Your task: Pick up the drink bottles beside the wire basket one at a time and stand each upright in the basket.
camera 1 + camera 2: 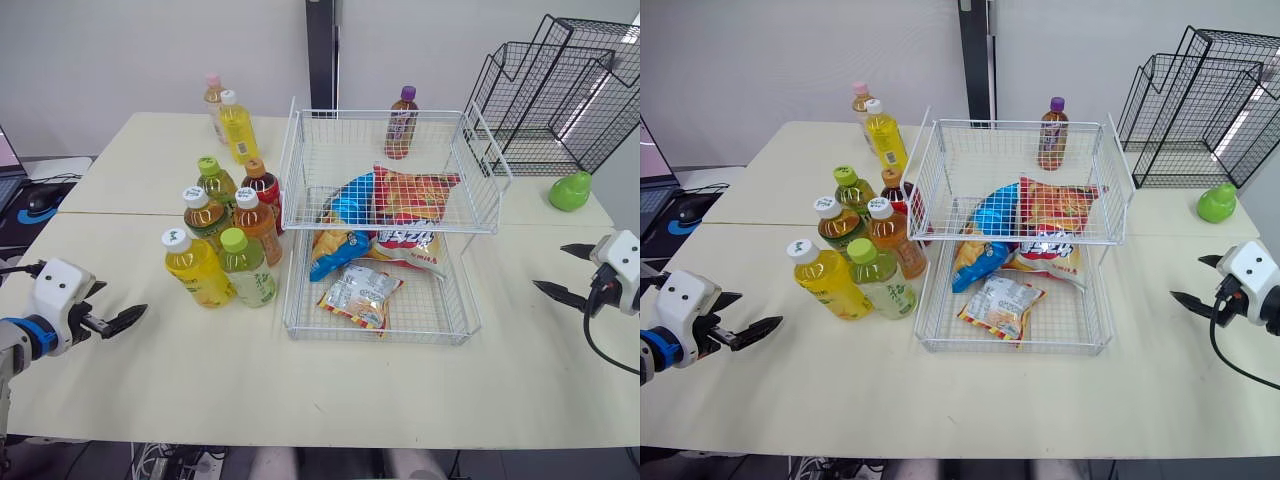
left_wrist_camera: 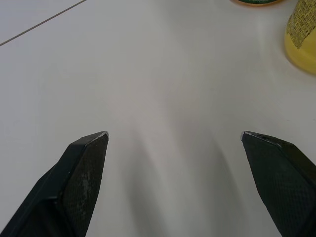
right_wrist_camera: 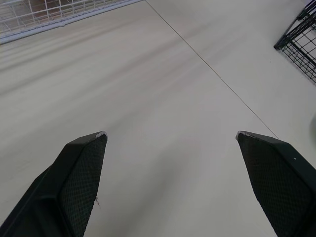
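Bottles are what I am after, and none is in the basket yet. On my left side, the left gripper point(image 2: 174, 134) hangs low over the bare table point(image 1: 150, 400). Its two black fingers are spread wide and hold nothing.

A little way past it stands a bunch of six bottles, packed close together just left of the wire basket point(image 1: 380, 338). The closest one is the yellow bottle point(image 1: 195, 268) with a white cap. It is on the outer edge of the bunch, so I think it is the easy one to take first. Beside it is a pale bottle point(image 1: 246, 268) with a green cap, and the two look like they touch. Three more bottles point(image 1: 230, 118) stand well back on the table.

They all look full, so I guess they are a bit heavy. The plastic is smooth and round and may slip. I would grab around the fat middle, on the label, and not by the thin neck.

Inside the basket lie snack bags point(image 1: 360, 295). They are soft, so a bottle set on them may tip. The bare wire beside them looks safer.

On my right side, the right gripper point(image 3: 170, 133) is wide open too, with nothing in it.
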